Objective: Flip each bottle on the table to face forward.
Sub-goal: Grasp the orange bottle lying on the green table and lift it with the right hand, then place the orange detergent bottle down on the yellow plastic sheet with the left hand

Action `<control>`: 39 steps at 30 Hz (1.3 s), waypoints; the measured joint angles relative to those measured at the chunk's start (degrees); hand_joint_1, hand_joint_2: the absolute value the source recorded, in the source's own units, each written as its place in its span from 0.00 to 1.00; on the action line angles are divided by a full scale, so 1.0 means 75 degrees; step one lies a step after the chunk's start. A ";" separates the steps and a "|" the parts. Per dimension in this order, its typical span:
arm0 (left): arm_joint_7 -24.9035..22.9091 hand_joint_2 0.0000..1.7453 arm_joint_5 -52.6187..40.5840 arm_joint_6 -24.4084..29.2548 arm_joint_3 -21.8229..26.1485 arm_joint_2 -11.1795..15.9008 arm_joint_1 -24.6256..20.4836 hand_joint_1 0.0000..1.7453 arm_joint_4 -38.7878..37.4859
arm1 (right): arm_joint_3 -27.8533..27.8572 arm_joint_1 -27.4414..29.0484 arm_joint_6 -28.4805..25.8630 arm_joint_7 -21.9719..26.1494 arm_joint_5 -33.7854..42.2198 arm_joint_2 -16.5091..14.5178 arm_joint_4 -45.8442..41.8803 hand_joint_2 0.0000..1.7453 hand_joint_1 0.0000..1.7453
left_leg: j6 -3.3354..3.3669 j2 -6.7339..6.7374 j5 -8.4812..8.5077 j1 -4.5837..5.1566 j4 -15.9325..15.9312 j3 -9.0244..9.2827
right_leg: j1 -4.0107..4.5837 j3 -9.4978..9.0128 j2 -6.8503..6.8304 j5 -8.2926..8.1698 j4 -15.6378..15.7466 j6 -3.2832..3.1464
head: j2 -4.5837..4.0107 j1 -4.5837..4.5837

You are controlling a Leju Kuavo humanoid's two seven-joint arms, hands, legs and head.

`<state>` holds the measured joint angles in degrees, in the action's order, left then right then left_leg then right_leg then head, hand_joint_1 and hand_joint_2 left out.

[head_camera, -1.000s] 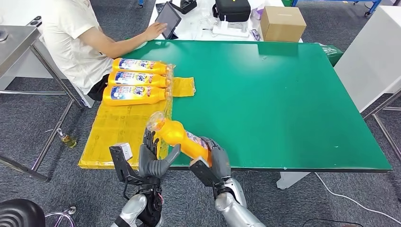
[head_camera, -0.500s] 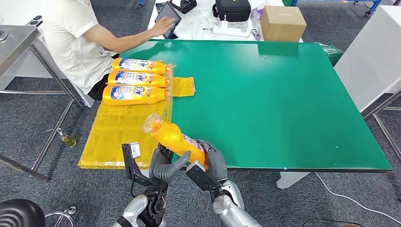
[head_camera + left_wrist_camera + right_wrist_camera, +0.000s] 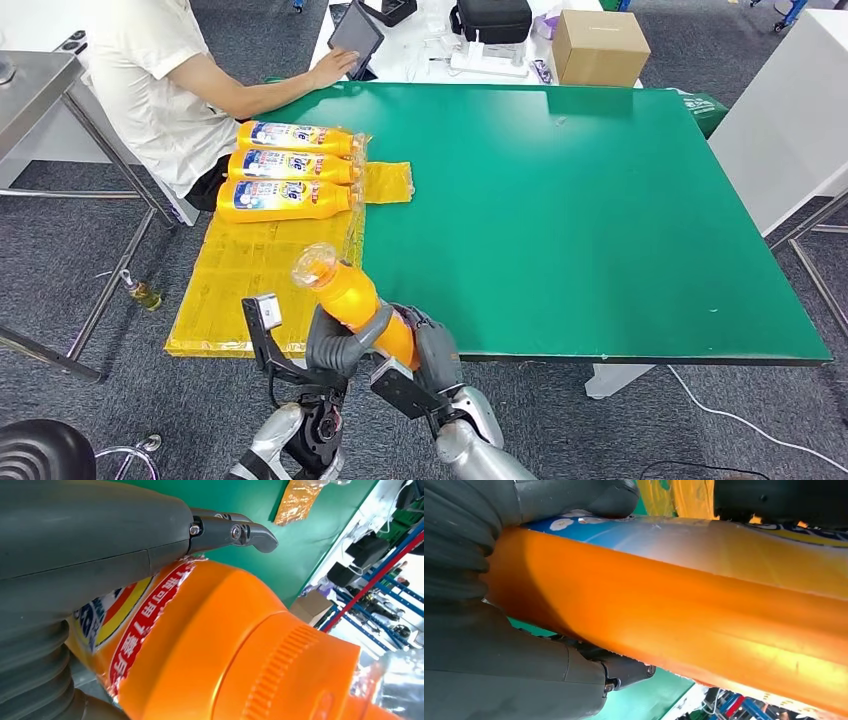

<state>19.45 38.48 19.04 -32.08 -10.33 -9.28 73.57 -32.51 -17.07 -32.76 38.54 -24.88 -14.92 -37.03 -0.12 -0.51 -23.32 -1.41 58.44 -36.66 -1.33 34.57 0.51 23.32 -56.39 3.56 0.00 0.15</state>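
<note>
Over the near edge of the green tabletop (image 3: 600, 200), our left hand (image 3: 335, 345) and right hand (image 3: 425, 350) both grip the orange plastic bottle (image 3: 355, 295); its smooth body may slip while we turn it.

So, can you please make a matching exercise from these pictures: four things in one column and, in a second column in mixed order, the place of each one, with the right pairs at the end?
Column one:
1. orange bottle
2. three labelled bottles
3. cardboard box
4. yellow sheet

Column two:
A. on the white table beyond the green table
B. spread over the green table's left edge
C. held between the left hand and the right hand
D. lying side by side on the yellow sheet, near the person

Pairs: 1-C, 2-D, 3-A, 4-B
</note>
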 joint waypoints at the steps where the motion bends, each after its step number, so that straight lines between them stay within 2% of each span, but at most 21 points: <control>1: 0.0000 1.00 0.0029 0.0010 0.0016 -0.0002 -0.0003 0.24 -0.0001 | -0.0025 0.0003 0.0002 0.0004 -0.0001 -0.0001 -0.0014 1.00 1.00 | 0.0000 0.0000 0.0000 0.0000 0.0000 -0.0001 | 0.0000 0.0001 0.0000 0.0000 0.0000 0.0000 | 0.0000 0.0000; 4: 0.0029 1.00 0.0116 0.0081 0.0078 -0.0009 -0.0040 0.97 -0.0024 | -0.0144 0.0015 0.0008 0.0017 0.0014 -0.0001 -0.0104 1.00 0.98 | 0.0000 0.0000 0.0000 0.0000 0.0000 -0.0005 | 0.0000 0.0005 0.0000 0.0000 0.0000 0.0000 | 0.0000 0.0000; 6: 0.0091 1.00 0.0090 0.0107 0.0113 -0.0011 -0.0092 1.00 -0.0087 | -0.0258 0.0020 0.0008 -0.0025 0.0052 0.0004 -0.0210 1.00 0.88 | 0.0000 0.0000 0.0000 0.0000 0.0000 -0.0006 | 0.0000 0.0007 0.0000 0.0000 0.0000 0.0000 | 0.0000 0.0001; 9: 0.0200 1.00 0.0081 -0.0075 0.0161 -0.0013 -0.0133 1.00 -0.0164 | -0.0454 0.0041 0.0010 -0.0151 0.0165 0.0044 -0.0395 1.00 0.19 | 0.0000 0.0000 0.0000 0.0000 0.0000 -0.0007 | 0.0000 0.0006 0.0000 0.0000 -0.0001 0.0000 | 0.0000 0.0001; 10: 0.0247 1.00 0.0116 -0.0211 0.0184 -0.0013 -0.0126 1.00 -0.0158 | -0.0523 0.0062 0.0019 -0.0166 0.0216 0.0063 -0.0454 1.00 0.01 | 0.0000 0.0000 0.0000 0.0000 0.0000 -0.0008 | 0.0000 0.0007 0.0000 0.0000 -0.0002 0.0000 | 0.0000 0.0001; 11: 0.0292 1.00 0.0169 -0.0384 0.0222 -0.0012 -0.0105 1.00 -0.0129 | -0.0594 0.0098 0.0041 -0.0156 0.0267 0.0077 -0.0524 1.00 0.00 | 0.0000 0.0000 0.0000 0.0000 0.0000 -0.0009 | 0.0000 0.0007 0.0000 0.0000 -0.0002 0.0000 | 0.0000 0.0002; 15: 0.0389 1.00 0.0331 -0.1238 0.0488 0.0053 0.0176 1.00 0.0287 | -0.0842 0.0319 0.0338 -0.0032 0.0466 0.0136 -0.0999 0.00 0.00 | -0.0002 0.0003 -0.0001 0.0000 0.0000 -0.0012 | 0.0000 0.0016 0.0001 0.0002 -0.0002 0.0001 | 0.0000 -0.0002; 21: 0.0401 1.00 0.0287 -0.2055 0.0930 0.0136 0.0574 1.00 0.0908 | -0.1035 0.0512 0.0710 0.0053 0.0592 0.0263 -0.1791 0.00 0.00 | -0.0002 0.0005 -0.0002 -0.0001 0.0000 -0.0025 | 0.0000 0.0034 0.0001 0.0003 -0.0002 0.0000 | 0.0000 -0.0001; 27: 0.0416 1.00 0.0047 -0.2164 0.1172 0.0154 0.0696 1.00 0.1116 | -0.1072 0.0657 0.0429 0.0164 0.0559 0.0276 -0.2093 0.00 0.00 | -0.0002 0.0002 -0.0001 0.0000 0.0000 -0.0027 | 0.0000 0.0031 0.0000 0.0003 -0.0002 0.0000 | 0.0000 0.0001; 30: 0.0492 1.00 -0.0802 -0.1520 0.1207 0.0195 0.0660 1.00 0.1123 | -0.1094 0.0825 -0.0288 0.0181 0.0400 0.0275 -0.2292 0.00 0.00 | -0.0002 0.0001 -0.0001 -0.0001 0.0000 -0.0031 | 0.0000 0.0033 0.0000 0.0003 -0.0003 0.0000 | 0.0000 0.0001; 32: 0.0604 1.00 -0.1584 -0.0850 0.1284 0.0248 0.0600 1.00 0.1049 | -0.1006 0.1072 -0.0728 0.0189 -0.0083 0.0272 -0.2698 0.00 0.00 | -0.0002 0.0001 -0.0001 -0.0001 0.0000 -0.0033 | 0.0000 0.0037 -0.0001 0.0003 -0.0003 0.0000 | 0.0000 0.0002; 35: 0.0755 1.00 -0.2866 0.0353 0.1441 0.0356 0.0448 1.00 0.0799 | -0.0413 0.1614 -0.0919 0.0213 -0.1033 0.0211 -0.4028 0.00 0.00 | -0.0003 -0.0004 -0.0001 -0.0003 0.0000 -0.0041 | 0.0001 0.0041 -0.0002 0.0004 -0.0006 0.0000 | 0.0000 0.0002; 39: 0.0880 1.00 -0.4325 0.1572 0.1556 0.0495 0.0239 1.00 0.0459 | 0.0358 0.2059 -0.0992 0.0209 -0.1237 0.0111 -0.5390 0.00 0.00 | -0.0003 -0.0003 0.0000 -0.0002 0.0000 -0.0041 | 0.0000 0.0042 -0.0002 0.0005 -0.0006 -0.0001 | 0.0000 0.0004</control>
<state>26.05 6.04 30.83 -20.41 -6.62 -7.49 77.02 -29.83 -1.63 -40.20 40.11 -34.16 -14.08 -77.45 -0.14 -0.53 -23.32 -1.43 58.44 -36.96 -1.33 34.89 0.50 23.35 -56.43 3.55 0.00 0.18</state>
